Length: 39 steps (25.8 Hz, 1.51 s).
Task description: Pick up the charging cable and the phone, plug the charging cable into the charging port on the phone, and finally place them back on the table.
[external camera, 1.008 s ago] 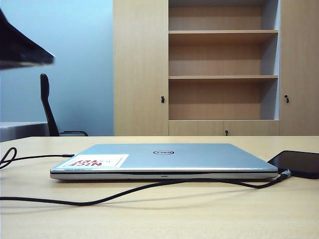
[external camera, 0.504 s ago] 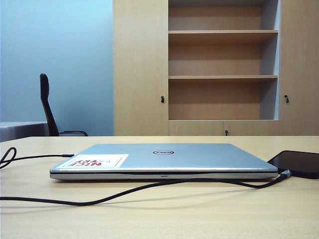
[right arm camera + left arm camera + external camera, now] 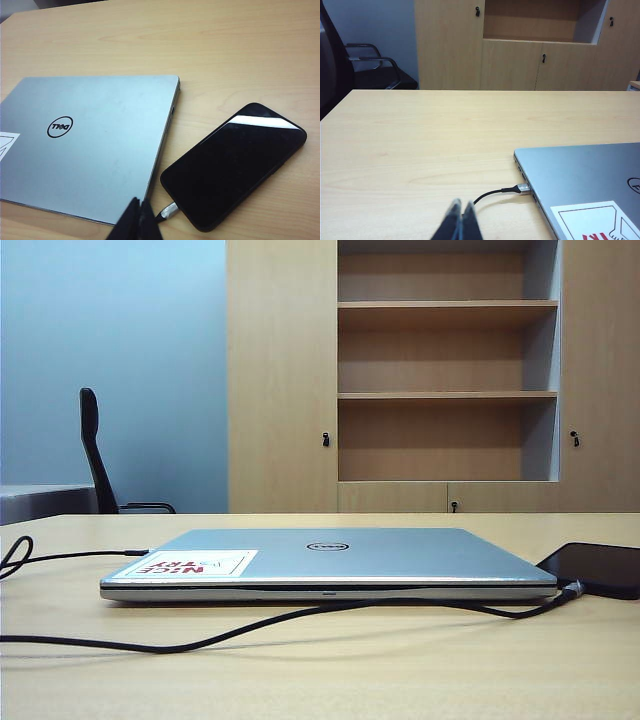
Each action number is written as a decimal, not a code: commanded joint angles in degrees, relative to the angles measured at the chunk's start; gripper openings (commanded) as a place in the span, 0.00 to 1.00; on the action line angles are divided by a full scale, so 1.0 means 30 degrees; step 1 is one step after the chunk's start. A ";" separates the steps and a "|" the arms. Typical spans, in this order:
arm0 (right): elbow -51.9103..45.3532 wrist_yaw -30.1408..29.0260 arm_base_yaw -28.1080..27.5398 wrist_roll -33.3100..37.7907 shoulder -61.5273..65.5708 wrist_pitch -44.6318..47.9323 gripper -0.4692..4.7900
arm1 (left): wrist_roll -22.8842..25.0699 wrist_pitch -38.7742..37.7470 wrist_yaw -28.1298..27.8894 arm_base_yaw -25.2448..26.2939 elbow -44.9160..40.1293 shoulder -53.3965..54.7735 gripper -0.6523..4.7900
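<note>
Wood-grain table (image 3: 420, 670) fills the lower half of the exterior view, with a wooden shelf cabinet (image 3: 445, 370) and a black chair (image 3: 95, 450) behind it, and neither arm shows there. Centre frame sits a closed silver laptop (image 3: 330, 560), and at the right edge the phone (image 3: 600, 568) lies flat on the table just beside the laptop's corner. Over to the right wrist view: the right end effector (image 3: 138, 220) is clenched, tips pressed together and grasping nothing, hovering at the bottom of the frame just beside the phone (image 3: 235, 162). That phone is a thin black slab, glossy face up, with a bright reflection near its far end. The charging cable (image 3: 200, 638) has its silver plug (image 3: 170, 211) seated at the phone's near end, very close to the fingertips. From there the black cord snakes along the table in front of the laptop toward the left edge. In the left wrist view, the left end effector (image 3: 459, 222) is almost closed, low in frame, near a second silver-tipped cord end (image 3: 522, 188) at the laptop's side.
</note>
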 commanded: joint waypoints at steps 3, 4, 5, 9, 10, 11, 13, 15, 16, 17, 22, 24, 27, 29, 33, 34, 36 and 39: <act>0.0073 0.0036 0.0015 0.0007 -0.0036 0.0342 0.08 | 0.0357 0.0080 0.0036 0.0029 -0.0007 0.0080 0.11; 0.0073 0.0036 0.0015 0.0007 -0.0044 0.0342 0.08 | 0.0495 0.0080 0.0036 0.0029 -0.0007 0.0080 0.11; 0.0073 0.0036 0.0015 0.0007 -0.0044 0.0342 0.08 | 0.0597 0.0080 0.0036 0.0029 -0.0007 0.0080 0.11; 0.0073 0.0036 0.0015 0.0007 -0.0044 0.0342 0.08 | 0.0627 0.0095 0.0036 0.0029 -0.0007 0.0080 0.11; 0.0073 0.0036 0.0015 0.0007 -0.0044 0.0350 0.08 | 0.0627 0.0095 0.0036 0.0029 -0.0007 0.0080 0.11; 0.0073 0.0036 0.0015 0.0007 -0.0036 0.0342 0.08 | 0.0619 0.0102 0.0044 0.0029 -0.0007 0.0080 0.11; 0.0073 0.0036 0.0015 0.0007 -0.0029 0.0342 0.08 | 0.0619 0.0102 0.0036 0.0029 -0.0007 0.0080 0.11; 0.0073 0.0036 0.0015 0.0007 -0.0029 0.0342 0.08 | 0.0619 0.0102 0.0036 0.0029 -0.0007 0.0080 0.11; 0.0073 0.0036 0.0015 0.0007 -0.0029 0.0342 0.08 | 0.0619 0.0102 0.0036 0.0029 -0.0007 0.0080 0.11; 0.0073 0.0036 0.0015 0.0007 -0.0036 0.0342 0.08 | 0.0619 0.0102 0.0036 0.0029 -0.0007 0.0080 0.11; 0.0073 0.0036 0.0015 0.0007 -0.0036 0.0342 0.08 | 0.0619 0.0102 0.0036 0.0029 -0.0007 0.0080 0.11; 0.0073 0.0044 0.0015 0.0000 -0.0036 0.0350 0.08 | 0.0619 0.0102 0.0036 0.0029 -0.0007 0.0080 0.11; -0.0051 0.0138 -0.0015 0.0000 -0.0058 0.0561 0.08 | 0.0619 0.0109 0.0036 0.0029 -0.0007 0.0080 0.11; -0.0452 0.0415 -0.0066 0.0000 -0.0510 0.0940 0.08 | 0.0619 0.0102 0.0036 0.0029 -0.0007 0.0080 0.11; -0.1719 0.2849 -0.0576 -0.0809 -0.2040 0.1749 0.08 | 0.0619 0.0124 0.0036 0.0029 -0.0007 0.0080 0.11; -0.2178 0.3315 -0.0685 -0.1399 -0.2492 0.2273 0.08 | 0.0619 0.0131 0.0036 0.0029 -0.0007 0.0080 0.11; -0.3257 0.4539 -0.0874 -0.2164 -0.3592 0.3541 0.08 | 0.0619 0.0160 0.0036 0.0029 -0.0007 0.0080 0.11; -0.4532 0.6025 -0.0991 -0.2164 -0.5085 0.5034 0.08 | 0.0619 0.0160 0.0036 0.0029 -0.0007 0.0080 0.11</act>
